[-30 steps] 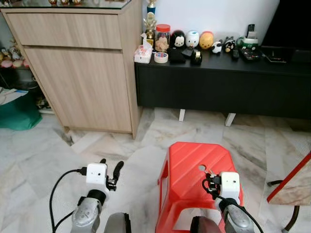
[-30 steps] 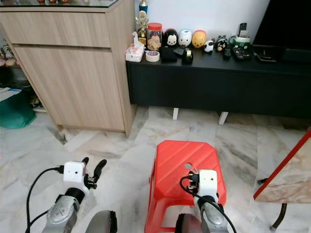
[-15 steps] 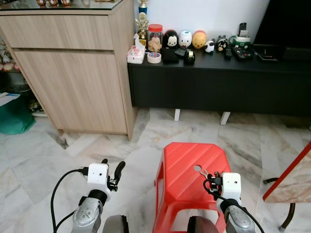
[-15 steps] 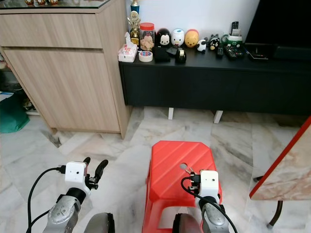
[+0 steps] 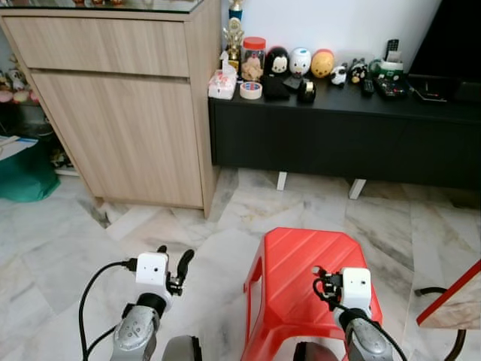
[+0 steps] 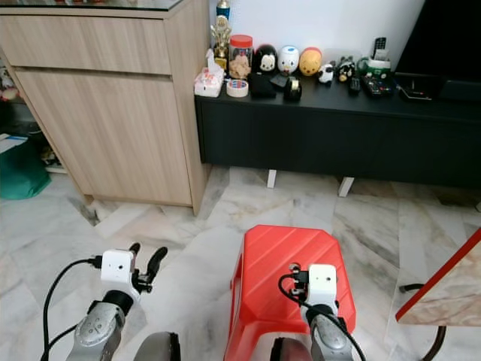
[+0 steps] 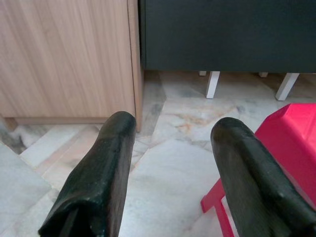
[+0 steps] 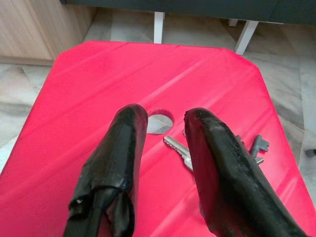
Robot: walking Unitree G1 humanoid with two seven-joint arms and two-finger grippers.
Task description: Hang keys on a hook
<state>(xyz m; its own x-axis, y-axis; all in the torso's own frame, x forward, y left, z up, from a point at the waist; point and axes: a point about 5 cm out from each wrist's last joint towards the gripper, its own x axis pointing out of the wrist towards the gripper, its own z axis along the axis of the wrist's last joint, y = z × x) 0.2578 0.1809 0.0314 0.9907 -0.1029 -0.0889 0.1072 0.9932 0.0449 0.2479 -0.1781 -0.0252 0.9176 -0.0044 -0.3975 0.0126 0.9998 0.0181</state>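
Silver keys (image 8: 180,152) lie flat on the red stool (image 8: 74,98), just at five o'clock of its round hole. The right gripper (image 8: 165,133) hovers over them, fingers apart, holding nothing. The left gripper (image 7: 170,148) is wide open, empty.

Beneath the black fingers (image 8: 217,163) of the right gripper (image 8: 165,123) lies a bright red stool (image 8: 74,98) with silver keys (image 8: 180,150) on it. Ahead of both grippers stand a pale wood-grain cabinet (image 5: 128,105) and a black sideboard (image 5: 338,135). The floor (image 5: 60,241) is grey-veined white marble.
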